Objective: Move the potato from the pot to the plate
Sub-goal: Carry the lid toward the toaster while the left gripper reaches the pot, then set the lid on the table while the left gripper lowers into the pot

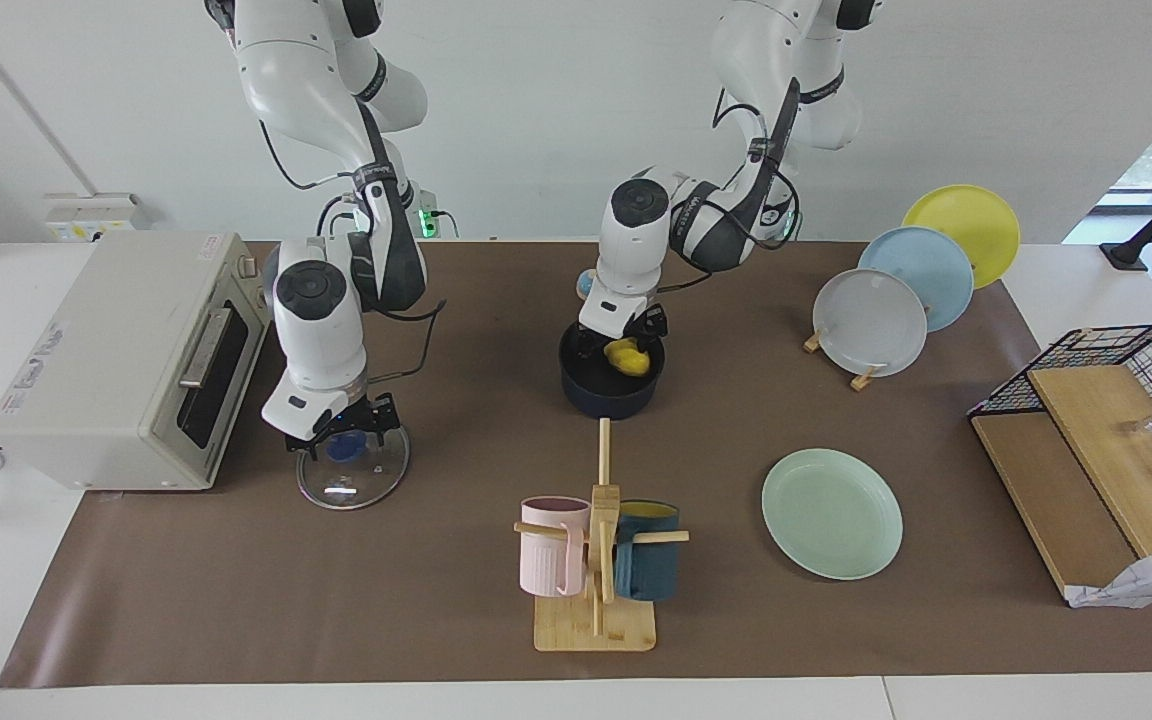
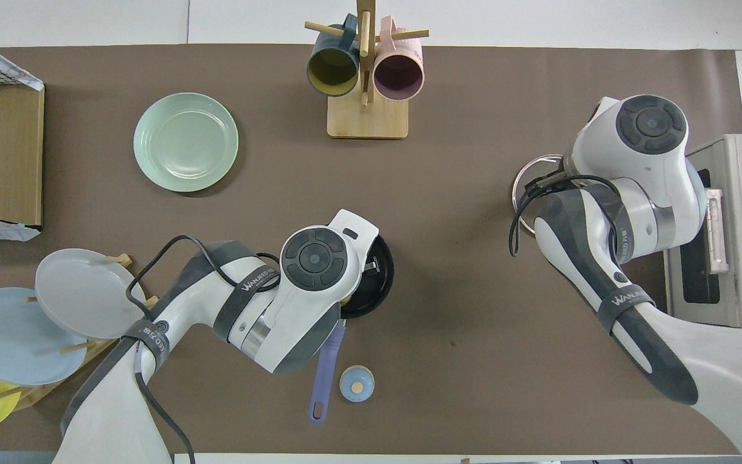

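Observation:
The yellow potato (image 1: pixel 628 357) lies in the navy pot (image 1: pixel 608 392), whose long blue handle (image 2: pixel 324 368) points toward the robots. My left gripper (image 1: pixel 624 345) is down inside the pot, open, with a finger on each side of the potato; I cannot tell whether they touch it. In the overhead view its wrist covers the potato and most of the pot (image 2: pixel 379 283). The mint-green plate (image 1: pixel 831 513) (image 2: pixel 185 142) lies bare, farther from the robots and toward the left arm's end. My right gripper (image 1: pixel 341 438) hangs open just over the blue knob of a glass lid (image 1: pixel 356 490).
A mug rack (image 1: pixel 596 570) stands farther from the robots than the pot. A toaster oven (image 1: pixel 126 360) sits beside the glass lid. Grey, blue and yellow plates stand in a rack (image 1: pixel 911 280). A wire basket with wooden boards (image 1: pixel 1096 420) is at the left arm's end. A small blue round thing (image 2: pixel 356 383) lies by the handle.

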Controlling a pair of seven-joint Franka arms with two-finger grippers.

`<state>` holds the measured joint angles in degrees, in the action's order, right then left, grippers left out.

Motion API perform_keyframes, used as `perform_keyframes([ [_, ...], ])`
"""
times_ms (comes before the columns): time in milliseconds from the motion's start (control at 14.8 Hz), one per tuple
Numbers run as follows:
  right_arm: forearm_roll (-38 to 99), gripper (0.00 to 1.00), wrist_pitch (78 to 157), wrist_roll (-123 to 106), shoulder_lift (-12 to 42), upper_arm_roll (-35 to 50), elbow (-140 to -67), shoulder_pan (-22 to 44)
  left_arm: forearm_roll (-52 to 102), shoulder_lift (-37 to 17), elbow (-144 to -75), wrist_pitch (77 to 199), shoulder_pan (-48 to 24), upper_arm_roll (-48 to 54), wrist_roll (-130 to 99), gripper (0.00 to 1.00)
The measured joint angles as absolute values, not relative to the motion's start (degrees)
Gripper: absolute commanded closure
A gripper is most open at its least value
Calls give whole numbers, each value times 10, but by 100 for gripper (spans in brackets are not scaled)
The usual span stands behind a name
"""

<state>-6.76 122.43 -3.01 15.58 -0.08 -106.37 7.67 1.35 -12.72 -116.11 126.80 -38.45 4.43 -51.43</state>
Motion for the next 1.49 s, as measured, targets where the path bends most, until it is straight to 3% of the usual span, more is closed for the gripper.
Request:
perform_keyframes([
  [541,-28,0,965,-29,27,-1,-971,73,13,-127,-1136,1231,-394,44,-515,0],
  [947,-28,0,904,-28,4,46,-955,18,13,-128,-1145,1231,-395,44,-516,0],
  [1488,-27,0,891,-19,-2,50,-963,3,13,-136,-1153,1254,-397,44,-535,0],
])
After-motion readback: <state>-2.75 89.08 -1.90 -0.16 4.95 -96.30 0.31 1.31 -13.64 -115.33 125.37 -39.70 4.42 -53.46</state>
